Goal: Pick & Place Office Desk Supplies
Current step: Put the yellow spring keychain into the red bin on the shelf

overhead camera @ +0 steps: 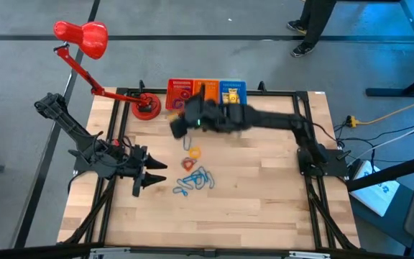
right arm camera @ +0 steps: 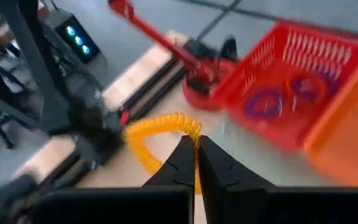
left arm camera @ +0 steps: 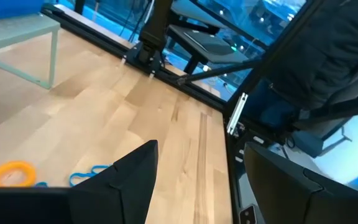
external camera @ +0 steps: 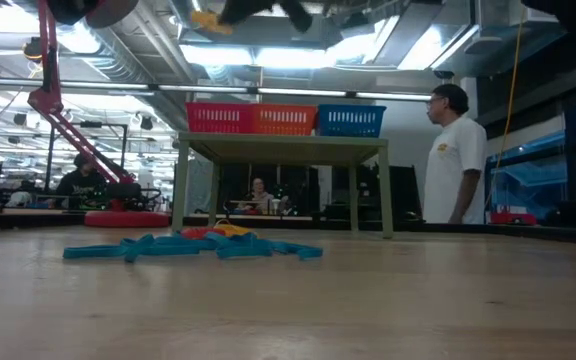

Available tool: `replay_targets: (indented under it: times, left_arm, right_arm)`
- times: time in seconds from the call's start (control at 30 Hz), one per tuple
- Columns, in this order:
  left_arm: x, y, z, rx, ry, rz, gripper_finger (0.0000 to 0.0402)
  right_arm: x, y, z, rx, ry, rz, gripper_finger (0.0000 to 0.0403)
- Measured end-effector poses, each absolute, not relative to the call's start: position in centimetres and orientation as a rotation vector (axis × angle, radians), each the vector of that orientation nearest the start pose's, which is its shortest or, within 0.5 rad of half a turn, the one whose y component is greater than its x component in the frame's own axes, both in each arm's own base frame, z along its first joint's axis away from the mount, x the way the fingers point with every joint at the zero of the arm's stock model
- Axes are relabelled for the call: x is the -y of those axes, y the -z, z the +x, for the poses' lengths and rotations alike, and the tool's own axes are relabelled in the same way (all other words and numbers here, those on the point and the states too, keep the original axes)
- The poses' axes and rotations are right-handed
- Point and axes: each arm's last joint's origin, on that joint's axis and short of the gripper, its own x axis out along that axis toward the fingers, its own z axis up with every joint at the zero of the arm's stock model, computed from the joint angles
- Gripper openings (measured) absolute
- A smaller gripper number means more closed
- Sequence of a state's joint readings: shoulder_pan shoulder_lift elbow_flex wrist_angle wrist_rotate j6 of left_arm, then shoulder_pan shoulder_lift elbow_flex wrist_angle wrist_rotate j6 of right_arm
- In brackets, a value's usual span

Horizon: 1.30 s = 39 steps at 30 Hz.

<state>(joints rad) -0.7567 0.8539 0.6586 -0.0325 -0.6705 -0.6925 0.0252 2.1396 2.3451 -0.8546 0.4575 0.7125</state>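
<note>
From above, the right gripper hangs blurred over the pale wooden table, near the red mesh basket at about twelve o'clock on the tabletop; its fingertips cannot be made out here. Beside that basket stand an orange mesh basket and a blue mesh basket with yellow packets in it, their print too small to read. Near the table's centre lies a tangle of blue wiry loops, with an orange band loop and a red band loop just beside it toward twelve o'clock. The left gripper waits at nine o'clock, fingers spread apart, holding nothing. The red desk lamp stands at eleven o'clock, its base by the red basket.

At table height, the blue loops lie flat; the bands behind them are mostly hidden. The arms are cut off at the top edge. A person in a white shirt stands beyond the table.

The left wrist camera shows spread dark fingers, with an orange band and a sliver of blue loop beyond them.

The right wrist camera shows the fingers pressed together on a yellow coiled band loop, lifted off the wood. Purple band loops lie inside the red basket.
</note>
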Motion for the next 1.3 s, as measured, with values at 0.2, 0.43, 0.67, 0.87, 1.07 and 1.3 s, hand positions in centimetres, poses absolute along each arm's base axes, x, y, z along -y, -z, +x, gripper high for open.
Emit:
replay_targets:
  times: [0.2,0.43,0.67,0.87,1.07,1.3]
  left_arm:
    - [11.5,-29.6,14.8,-0.165,0.001,-0.555,0.0235]
    - [11.4,-29.6,14.9,-0.144,-0.037,-0.541,0.0235]
    - [11.3,-29.5,15.0,-0.137,-0.062,-0.533,0.0235]
    - [11.3,-29.5,15.0,-0.128,-0.08,-0.547,0.0235]
    - [11.3,-29.5,15.0,-0.126,-0.085,-0.561,0.0235]
    - [11.3,-29.5,15.0,-0.125,-0.087,-0.579,0.0235]
  right_arm:
    - [5.2,-36.6,46.8,-0.502,0.701,0.45,0.0001]
    - [11.0,-36.2,45.9,-0.515,0.749,0.452,0.0001]
    - [13.2,-33.4,46.2,-0.571,0.679,0.5,0.0001]
    - [13.1,-32.1,46.6,-0.576,0.651,0.503,0.0]
    - [13.1,-32.1,47.1,-0.544,0.585,0.48,0.0022]
    - [13.3,-32.5,47.3,-0.496,0.588,0.482,0.0126]
